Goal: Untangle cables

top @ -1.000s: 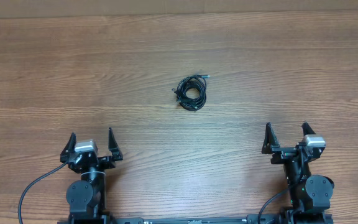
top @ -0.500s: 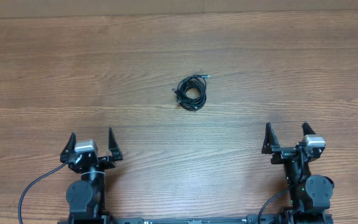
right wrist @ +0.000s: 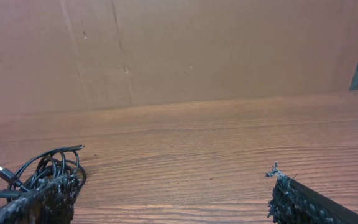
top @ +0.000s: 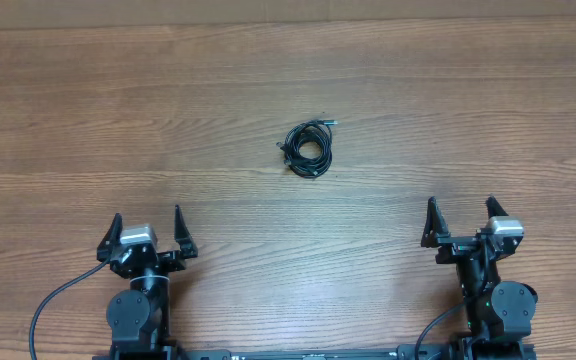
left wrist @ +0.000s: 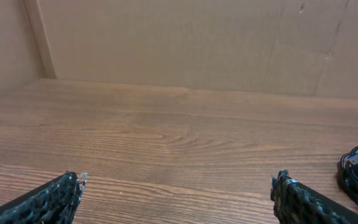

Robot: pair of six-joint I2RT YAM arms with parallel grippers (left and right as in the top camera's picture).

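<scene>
Where the wood-grain table (top: 118,100) is seen from overhead, the cables (top: 307,149) lie as one small, loosely knotted black coil near its middle, with a short plug end poking out at the upper right of the bundle. Nothing touches the coil. It sits well apart from both arms, out ahead of them and roughly midway between the two.

The left gripper (top: 148,215) is raised over the near edge of the table, fingers pointing toward the far side, jaws spread wide with bare wood between them. The right gripper (top: 460,202) mirrors it at the other end of the near edge, jaws likewise spread apart and holding nothing.

From the left wrist camera, two dark textured fingertips (left wrist: 61,194) frame the bottom corners, and part of the coil shows at the far right edge. From the right wrist camera, the coil shows at lower left, its lower part hidden by that gripper's finger, with two plug ends sticking out to the left. A plain brown cardboard wall (right wrist: 197,50) stands behind the table
</scene>
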